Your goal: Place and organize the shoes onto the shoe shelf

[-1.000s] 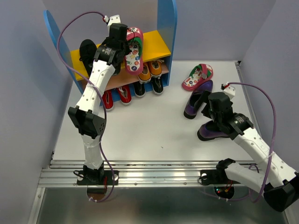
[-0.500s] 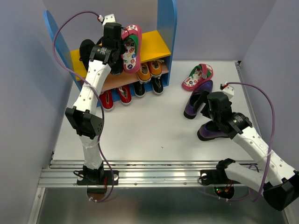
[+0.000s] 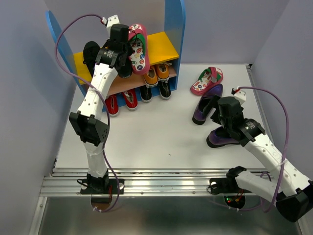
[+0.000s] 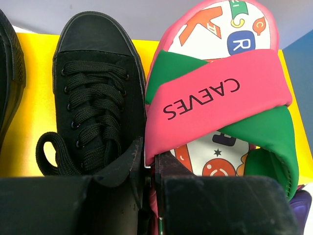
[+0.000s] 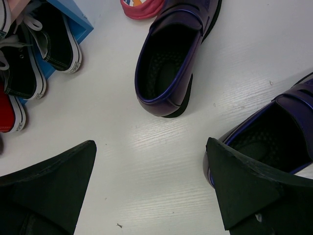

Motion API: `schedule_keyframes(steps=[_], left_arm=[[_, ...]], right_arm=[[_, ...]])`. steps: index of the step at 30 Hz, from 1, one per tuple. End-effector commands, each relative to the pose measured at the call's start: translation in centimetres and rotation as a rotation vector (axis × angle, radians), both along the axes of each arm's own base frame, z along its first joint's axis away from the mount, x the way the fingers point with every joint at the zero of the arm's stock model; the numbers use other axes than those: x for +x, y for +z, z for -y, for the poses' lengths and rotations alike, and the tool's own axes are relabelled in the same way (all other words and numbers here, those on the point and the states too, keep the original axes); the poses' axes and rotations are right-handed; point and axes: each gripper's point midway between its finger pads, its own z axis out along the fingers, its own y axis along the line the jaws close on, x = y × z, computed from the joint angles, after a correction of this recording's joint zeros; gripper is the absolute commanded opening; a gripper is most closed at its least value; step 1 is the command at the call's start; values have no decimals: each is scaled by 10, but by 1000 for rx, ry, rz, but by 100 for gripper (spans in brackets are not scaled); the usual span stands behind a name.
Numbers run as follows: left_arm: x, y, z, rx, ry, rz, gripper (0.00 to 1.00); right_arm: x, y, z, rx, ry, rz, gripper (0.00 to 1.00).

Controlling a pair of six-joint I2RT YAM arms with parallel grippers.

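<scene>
surface: plain white table [image 3: 146,137], a bit glossy;
room: pale lilac walls [image 3: 29,147] all round;
writing: flip-flop [image 4: 215,98] strap reads CAEVES; an R on the insole;
left gripper [image 4: 149,171]: pinching that flip-flop by the side edge over the yellow top of the shoe shelf [image 3: 174,34], next to a black sneaker [image 4: 98,98];
right gripper [image 5: 150,147]: spread wide, well above the purple loafers [image 5: 171,58]

"CAEVES" — strap of pink flip-flop [image 4: 215,100]

Flip-flop [image 3: 138,48] over the shelf [image 3: 174,29], sneaker [image 3: 90,53] just left of it; loafers [image 3: 206,105] on the table [image 3: 156,134] farther right
</scene>
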Motion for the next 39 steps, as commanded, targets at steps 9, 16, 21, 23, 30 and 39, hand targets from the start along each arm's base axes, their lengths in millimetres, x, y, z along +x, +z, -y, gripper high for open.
schedule_keyframes(steps=[9,16,21,23,30,39], left_arm=[[17,17,-12,-63,107,98,0],[17,15,-1,-77,44,93,24],[9,38,-2,-86,29,140,43],[6,48,0,-95,9,165,45],[-16,97,-5,-103,-9,274,62],[-56,154,-18,-67,-24,405,67]], right_arm=[[-4,17,6,31,-27,47,100],[-8,17,9,28,-37,45,100],[-9,17,12,19,-39,45,100],[-8,19,14,-9,-42,35,100],[-3,34,22,-56,-62,67,100],[19,29,17,-112,-65,62,100]])
